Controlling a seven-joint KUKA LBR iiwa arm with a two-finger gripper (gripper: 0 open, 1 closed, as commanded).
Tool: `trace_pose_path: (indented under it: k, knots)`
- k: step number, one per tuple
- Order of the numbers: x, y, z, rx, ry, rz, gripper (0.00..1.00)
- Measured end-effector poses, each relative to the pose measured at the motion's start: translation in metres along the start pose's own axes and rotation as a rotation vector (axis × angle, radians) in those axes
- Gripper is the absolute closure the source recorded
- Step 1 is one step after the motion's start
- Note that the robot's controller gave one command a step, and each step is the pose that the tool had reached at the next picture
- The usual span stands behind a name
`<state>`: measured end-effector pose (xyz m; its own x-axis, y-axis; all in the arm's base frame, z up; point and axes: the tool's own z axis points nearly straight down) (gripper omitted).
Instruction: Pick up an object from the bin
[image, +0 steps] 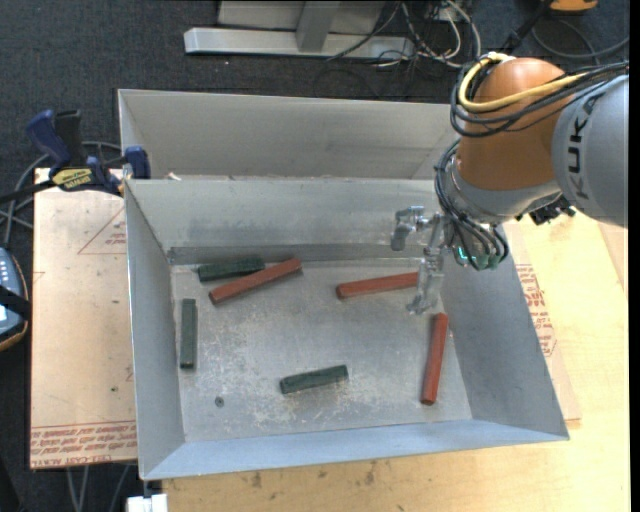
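My gripper (413, 268) hangs at the right of the bin's floor, open, with one fingertip near the back wall and the other by the right end of a red-brown stick (378, 288). That stick lies flat, pointing left from the lower fingertip; I cannot tell whether the finger touches it. A second red-brown stick (434, 358) lies almost upright in the view, just below the gripper along the right wall. Nothing is between the fingers.
Further left, a third red-brown stick (255, 281) lies slanted beside a dark green stick (230, 269) at the back wall. Another dark green stick (187, 333) lies along the left wall, and one more (313, 379) near the front middle.
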<state>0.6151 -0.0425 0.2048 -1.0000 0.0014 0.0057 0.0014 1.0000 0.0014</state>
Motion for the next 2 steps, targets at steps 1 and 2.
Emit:
trace_pose_path:
  k: [1,2]
  knots:
    - [-0.031,-0.019,0.036,0.001,-0.009,0.008,0.0]
    - [-0.039,-0.008,0.139,0.0,-0.003,-0.183,0.0]
